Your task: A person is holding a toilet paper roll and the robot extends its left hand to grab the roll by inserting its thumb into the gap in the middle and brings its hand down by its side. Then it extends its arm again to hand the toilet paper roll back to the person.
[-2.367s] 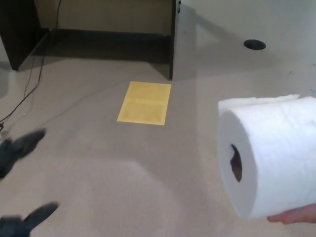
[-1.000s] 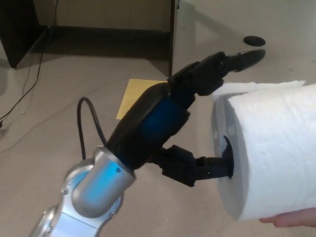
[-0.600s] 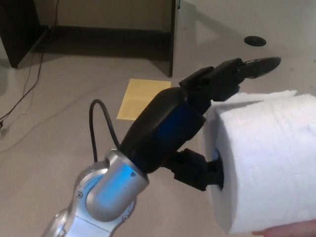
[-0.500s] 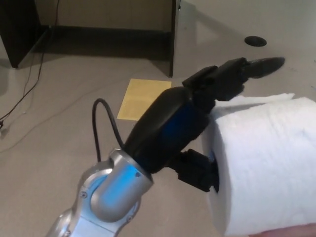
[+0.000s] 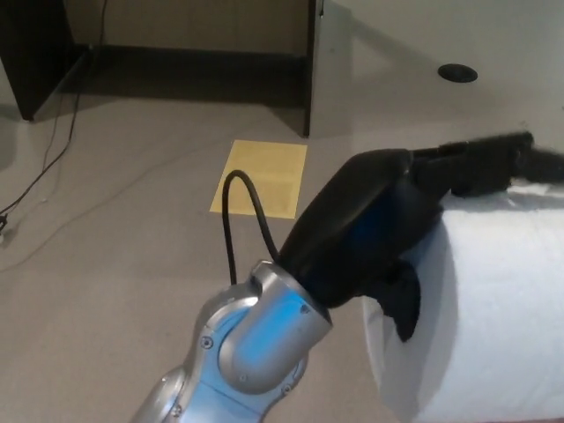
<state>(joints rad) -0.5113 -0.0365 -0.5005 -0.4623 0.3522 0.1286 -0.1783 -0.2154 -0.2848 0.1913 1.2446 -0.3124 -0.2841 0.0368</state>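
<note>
A big white toilet paper roll [image 5: 502,308] fills the lower right of the head view, its flat end facing left. My left hand [image 5: 379,220] is pressed against that end. Its thumb goes into the roll's middle hole and is mostly hidden there. The two fingers [image 5: 489,163] stretch over the top of the roll and lie on the paper. My silver forearm [image 5: 247,344] comes up from the bottom centre. The person's hand under the roll does not show. My right hand is out of the picture.
A yellow sheet [image 5: 260,179] lies on the beige floor behind my arm. A dark desk [image 5: 35,53] and an upright panel [image 5: 310,66] stand at the back. A thin cable [image 5: 53,159] runs along the floor at left, and a round black hole [image 5: 457,73] shows at far right.
My left hand came in from the lower left, pushed its thumb into the roll's hole and laid its fingers over the top. The roll has shifted right and down, and the person's fingers are gone from view.
</note>
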